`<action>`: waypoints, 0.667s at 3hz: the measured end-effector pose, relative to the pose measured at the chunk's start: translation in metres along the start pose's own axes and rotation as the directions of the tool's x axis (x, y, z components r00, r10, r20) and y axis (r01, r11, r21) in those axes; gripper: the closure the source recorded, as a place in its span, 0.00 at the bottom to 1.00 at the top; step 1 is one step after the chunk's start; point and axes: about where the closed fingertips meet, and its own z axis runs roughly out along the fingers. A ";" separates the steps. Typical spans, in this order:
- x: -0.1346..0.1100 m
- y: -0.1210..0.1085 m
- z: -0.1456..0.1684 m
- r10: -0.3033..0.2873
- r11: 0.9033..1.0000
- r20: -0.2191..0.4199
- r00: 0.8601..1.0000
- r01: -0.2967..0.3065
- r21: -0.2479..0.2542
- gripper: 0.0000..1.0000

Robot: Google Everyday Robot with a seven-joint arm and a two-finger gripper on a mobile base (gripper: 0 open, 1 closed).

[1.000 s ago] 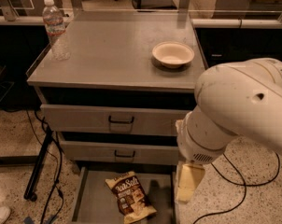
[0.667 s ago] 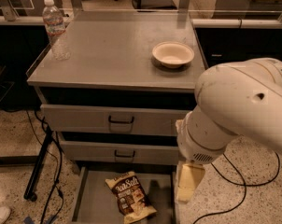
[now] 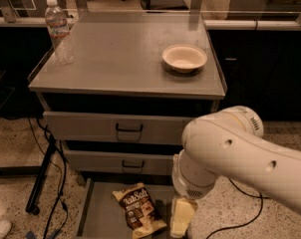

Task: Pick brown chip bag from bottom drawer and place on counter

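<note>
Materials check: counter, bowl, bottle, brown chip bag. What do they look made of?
The counter looks like grey metal: matte, soft sheen. The bowl is cream and matte, probably paper or plastic. The bottle is clear plastic: see-through, white cap. The brown chip bag looks like crinkled printed film. The gripper hangs right of the bag, over the bottom drawer.

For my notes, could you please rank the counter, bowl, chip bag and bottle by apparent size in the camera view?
Largest: counter. Then chip bag. Then bottle and bowl: too alike to rank. The gripper hangs beside the bag.
</note>
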 end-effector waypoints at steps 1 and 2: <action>-0.009 0.010 0.042 -0.013 1.000 0.014 1.000 0.013 -0.016 0.00; -0.010 0.010 0.045 -0.011 1.000 0.019 1.000 0.011 -0.012 0.00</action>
